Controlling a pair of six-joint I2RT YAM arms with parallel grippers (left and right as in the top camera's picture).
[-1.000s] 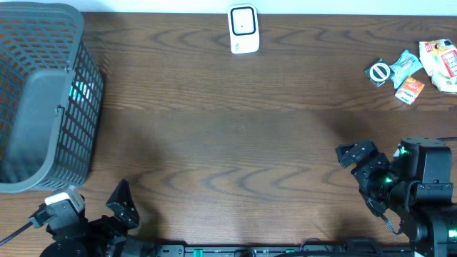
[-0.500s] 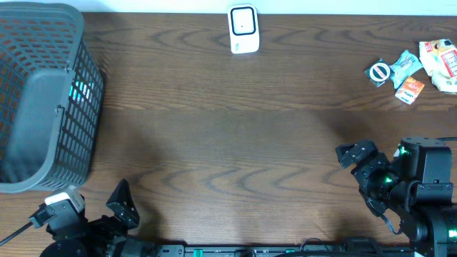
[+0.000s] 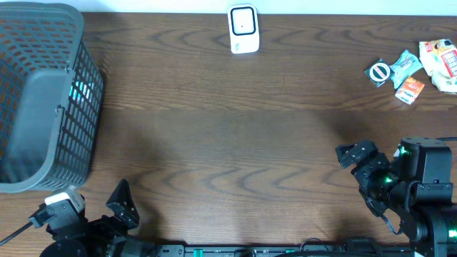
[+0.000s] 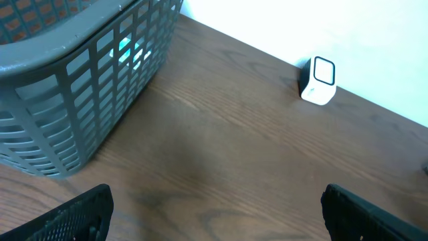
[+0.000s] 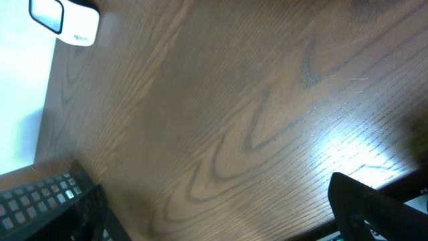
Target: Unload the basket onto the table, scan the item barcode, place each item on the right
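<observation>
Several small packaged items lie at the far right of the table: a teal packet, an orange packet, a white and red packet. No barcode on them is legible. A white scanner stands at the back middle, also visible in the left wrist view as the scanner and in the right wrist view as the scanner. My left gripper sits at the front left, open and empty. My right gripper is at the front right, open and empty, well short of the packets.
A grey slatted basket stands at the left edge, with something teal showing through its wall. Bare wood lies under both grippers.
</observation>
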